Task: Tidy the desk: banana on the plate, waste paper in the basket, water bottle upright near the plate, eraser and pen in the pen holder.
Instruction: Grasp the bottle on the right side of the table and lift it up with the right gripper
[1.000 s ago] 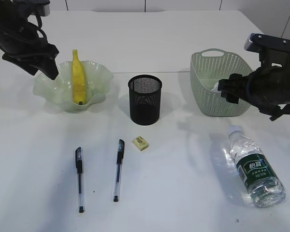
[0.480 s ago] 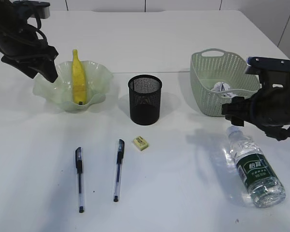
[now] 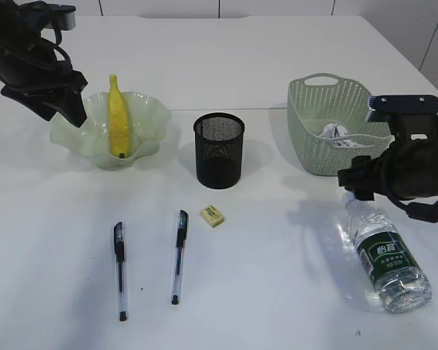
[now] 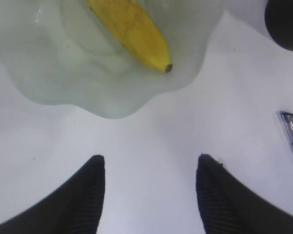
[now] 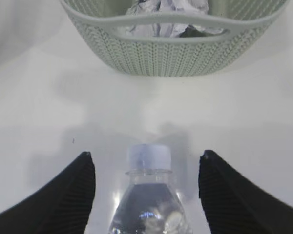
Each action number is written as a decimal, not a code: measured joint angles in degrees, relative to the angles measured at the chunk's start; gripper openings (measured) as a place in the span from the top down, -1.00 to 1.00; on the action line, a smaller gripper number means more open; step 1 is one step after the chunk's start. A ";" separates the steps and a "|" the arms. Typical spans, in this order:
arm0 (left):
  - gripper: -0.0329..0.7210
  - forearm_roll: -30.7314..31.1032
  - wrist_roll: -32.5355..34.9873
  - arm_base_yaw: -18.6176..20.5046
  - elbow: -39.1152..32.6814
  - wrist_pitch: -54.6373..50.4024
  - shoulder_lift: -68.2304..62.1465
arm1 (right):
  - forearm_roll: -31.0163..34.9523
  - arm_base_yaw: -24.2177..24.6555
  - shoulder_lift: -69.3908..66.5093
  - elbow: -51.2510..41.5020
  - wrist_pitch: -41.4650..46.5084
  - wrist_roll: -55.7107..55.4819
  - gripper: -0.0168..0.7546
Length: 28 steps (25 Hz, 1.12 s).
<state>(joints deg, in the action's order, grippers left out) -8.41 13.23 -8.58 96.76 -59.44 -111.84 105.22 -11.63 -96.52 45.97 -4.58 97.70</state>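
Yellow banana (image 3: 117, 122) on pale translucent green plate (image 3: 152, 109), black mesh pen holder (image 3: 219, 149), sage green perforated basket (image 3: 314, 138), clear water bottle (image 3: 383, 254) with dark green label, yellow eraser (image 3: 212, 216), white table (image 3: 263, 292).

White table (image 3: 277, 58) with pale panelled wall (image 3: 277, 7) behind.

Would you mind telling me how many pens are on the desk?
2: left pen and right pen, both lying in front of the pen holder; its inside is not visible.

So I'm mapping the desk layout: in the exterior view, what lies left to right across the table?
plate with banana → left pen → right pen → eraser → pen holder → basket → water bottle
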 joint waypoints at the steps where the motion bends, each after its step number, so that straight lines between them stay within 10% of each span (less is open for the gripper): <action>1: -0.20 0.00 0.00 0.00 0.00 0.00 0.00 | 0.00 0.00 0.00 -0.55 0.00 0.11 -0.33; 28: -0.20 -0.59 0.00 0.00 0.00 -2.10 0.00 | 0.00 0.00 1.65 -3.14 2.65 0.00 -0.33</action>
<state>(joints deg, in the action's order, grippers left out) -9.00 13.23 -8.58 96.76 -61.54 -111.84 105.22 -11.63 -94.87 42.83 -1.93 97.70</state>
